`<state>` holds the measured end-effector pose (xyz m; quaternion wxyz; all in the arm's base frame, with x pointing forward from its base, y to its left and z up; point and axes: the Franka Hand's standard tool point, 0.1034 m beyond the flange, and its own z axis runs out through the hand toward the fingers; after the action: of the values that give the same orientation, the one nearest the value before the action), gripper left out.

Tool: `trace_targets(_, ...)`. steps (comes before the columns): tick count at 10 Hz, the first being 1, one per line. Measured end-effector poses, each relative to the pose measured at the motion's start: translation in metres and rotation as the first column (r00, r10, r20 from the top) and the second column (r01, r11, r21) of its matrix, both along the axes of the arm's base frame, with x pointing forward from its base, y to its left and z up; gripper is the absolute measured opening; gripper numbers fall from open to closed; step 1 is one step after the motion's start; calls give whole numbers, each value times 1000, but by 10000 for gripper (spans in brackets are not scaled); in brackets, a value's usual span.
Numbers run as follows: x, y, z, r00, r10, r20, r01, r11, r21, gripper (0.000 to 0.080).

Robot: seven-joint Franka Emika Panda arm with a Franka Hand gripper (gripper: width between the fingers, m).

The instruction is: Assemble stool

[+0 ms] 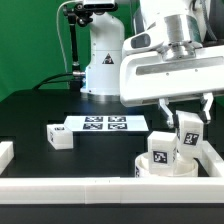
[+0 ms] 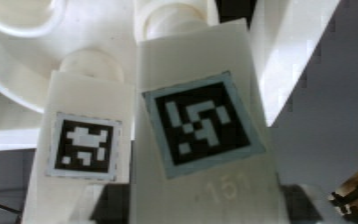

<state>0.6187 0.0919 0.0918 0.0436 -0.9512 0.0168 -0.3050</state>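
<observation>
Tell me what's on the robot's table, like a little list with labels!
gripper: closed on a white leg, just above the seat
seat: round and white, at the exterior view's right
second leg: upright on the seat
spare leg: lying alone on the black table
marker board: flat on the table, beside the spare leg

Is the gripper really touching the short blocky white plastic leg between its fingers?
Touching. The wrist view shows the short blocky white leg pressed between the gripper's fingers, no gap either side.
</observation>
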Motion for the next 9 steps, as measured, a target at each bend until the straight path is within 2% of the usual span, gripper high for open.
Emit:
trace_targets(3, 0, 0, -2, 1000, 2, -15, -2, 1000, 1, 327)
trace_targets(4, 0, 0, -2, 1000, 3, -15, -3, 1000, 1, 508)
trace_targets(5, -1, 0, -2, 1000, 3, -15, -3, 1000, 1, 604)
trace_targets(6, -1, -2, -1, 999, 6, -32, -6, 1000, 0, 604)
trace_targets(7, 0, -5, 5, 999, 7, -42, -7, 1000, 0, 642)
trace_targets(9, 2, -5, 17, 997, 13, -74, -13, 1000, 7, 648)
